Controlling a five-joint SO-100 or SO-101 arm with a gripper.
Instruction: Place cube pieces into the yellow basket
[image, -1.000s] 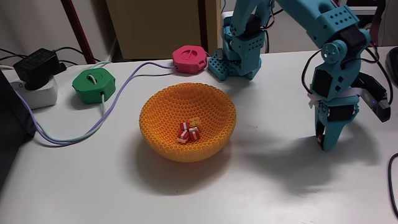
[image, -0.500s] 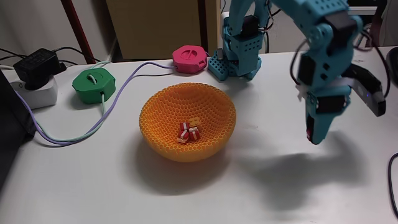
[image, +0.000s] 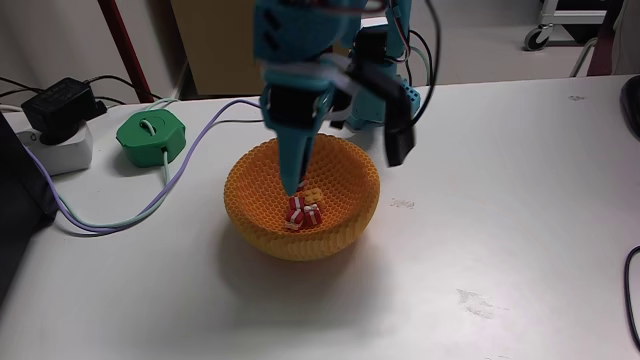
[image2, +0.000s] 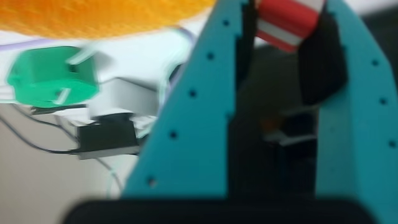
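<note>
The yellow basket (image: 258, 214) stands mid-table in the fixed view, its lattice wall facing the camera. Two red-and-white cube pieces (image: 303, 211) and a yellow one (image: 314, 192) lie on its bottom. My teal gripper (image: 292, 188) points straight down over the basket, its tip still above it. In the wrist view the gripper (image2: 283, 15) is shut on another red-and-white striped cube piece (image2: 287, 23), pinched between the two teal fingers (image2: 205, 93). The basket's orange rim (image2: 106, 12) runs along the top of that view.
A green hexagonal puck (image: 150, 133) with a lavender cable (image: 110, 220) sits left of the basket, also in the wrist view (image2: 53, 78). A black adapter on a white power strip (image: 58, 105) lies at the far left. The arm's base (image: 375, 90) stands behind the basket.
The arm has swung from the right side of the table leftward and now hangs over the basket, gripper still above it. The pieces in the basket have not moved.
</note>
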